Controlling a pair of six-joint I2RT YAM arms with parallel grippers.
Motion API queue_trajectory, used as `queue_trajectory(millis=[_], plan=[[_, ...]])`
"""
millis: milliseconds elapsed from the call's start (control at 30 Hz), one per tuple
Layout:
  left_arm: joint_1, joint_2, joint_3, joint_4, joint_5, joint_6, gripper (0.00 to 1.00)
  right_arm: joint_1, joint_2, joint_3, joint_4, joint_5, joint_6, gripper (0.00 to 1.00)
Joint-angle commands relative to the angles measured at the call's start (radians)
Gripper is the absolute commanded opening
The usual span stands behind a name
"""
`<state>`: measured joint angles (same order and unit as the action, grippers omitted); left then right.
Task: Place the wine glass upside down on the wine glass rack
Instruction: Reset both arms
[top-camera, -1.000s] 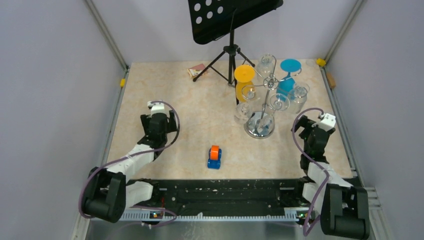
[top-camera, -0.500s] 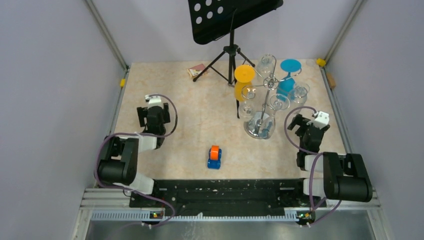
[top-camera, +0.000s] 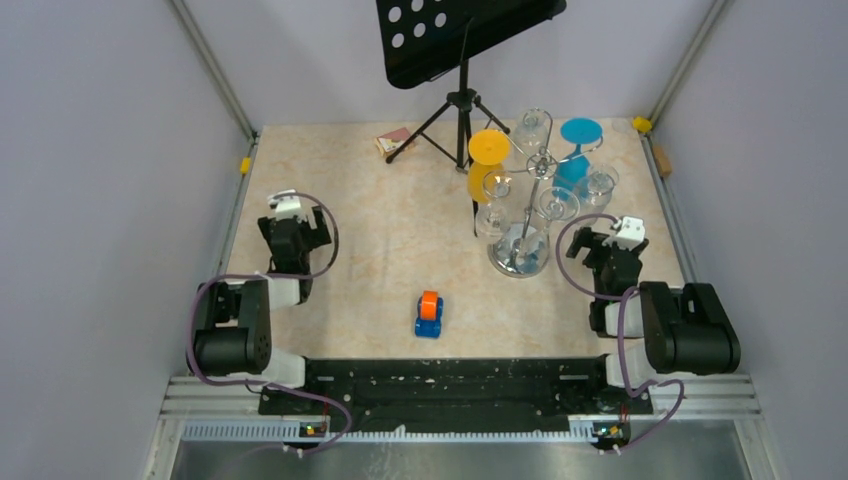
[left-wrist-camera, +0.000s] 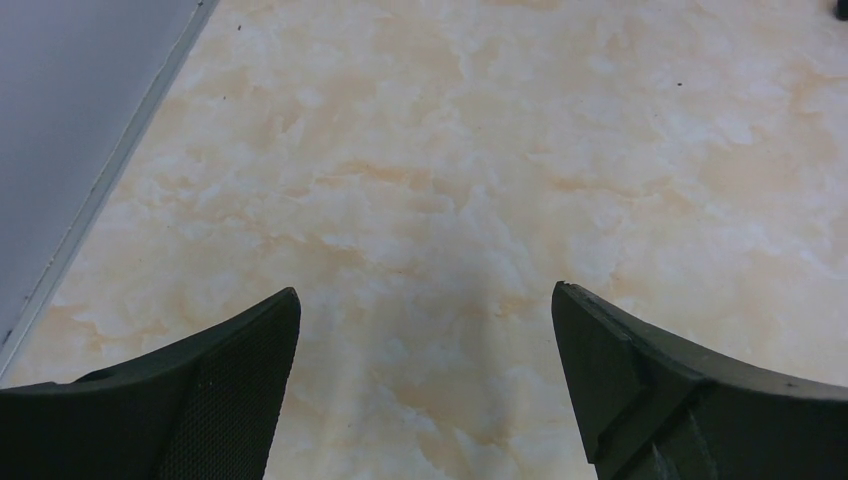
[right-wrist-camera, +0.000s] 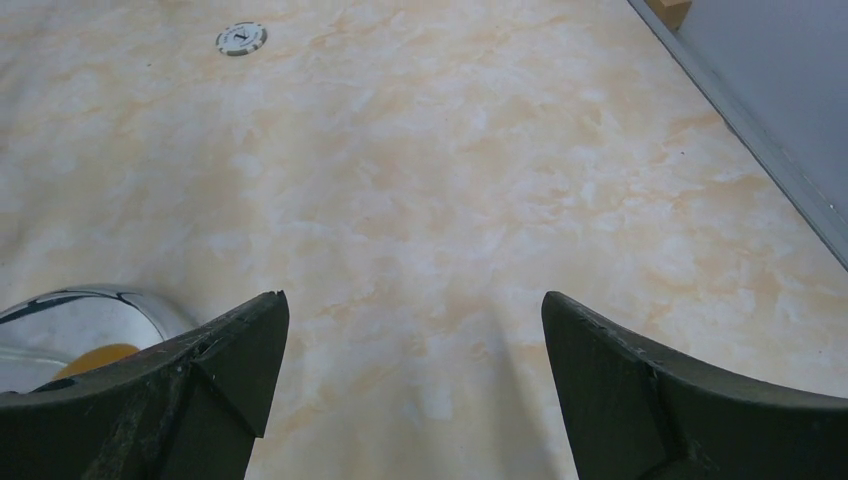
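The chrome wine glass rack (top-camera: 541, 165) stands at the back right of the table on its round domed base (top-camera: 519, 258). Several wine glasses hang bowl-down around it: clear ones (top-camera: 598, 186), an orange one (top-camera: 488, 150) and a blue one (top-camera: 579, 133). My right gripper (top-camera: 603, 254) (right-wrist-camera: 412, 295) is open and empty just right of the base, whose shiny edge (right-wrist-camera: 85, 318) shows at the left of the right wrist view. At the table's left side my left gripper (top-camera: 291, 234) (left-wrist-camera: 425, 290) is open over bare tabletop, holding nothing.
A black music stand (top-camera: 462, 98) rises behind the rack, with a small box (top-camera: 394, 140) by its legs. A blue and orange toy car (top-camera: 429, 313) sits near the front middle. A round token (right-wrist-camera: 241, 38) and a wooden block (right-wrist-camera: 668, 10) lie near the right wall.
Both arms have reached slightly farther from their bases. The left gripper has shifted left toward the wall, and the right gripper has shifted a little left toward the rack base. Both stayed open.
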<state>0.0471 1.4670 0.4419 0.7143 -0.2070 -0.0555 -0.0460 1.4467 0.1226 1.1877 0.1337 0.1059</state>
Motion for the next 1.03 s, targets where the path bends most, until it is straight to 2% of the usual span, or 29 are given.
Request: queue_trajectory(millis=[0,33,133,1000], plan=[[0.003,-0.027,-0.11,0.214,0.064,-0.022,0.99,0.02,-0.001,0.043,0.046,-0.01,-0.023,0.99],[0.004,-0.011,-0.136,0.316,0.027,-0.019,0.99,0.02,0.003,0.041,0.055,-0.009,-0.022,0.99],[0.004,-0.025,-0.128,0.278,0.004,-0.038,0.99,0.02,0.0,0.041,0.052,-0.014,-0.027,0.99],[0.002,-0.016,-0.131,0.3,0.021,-0.02,0.99,0.02,0.003,0.04,0.061,-0.012,-0.022,0.99]])
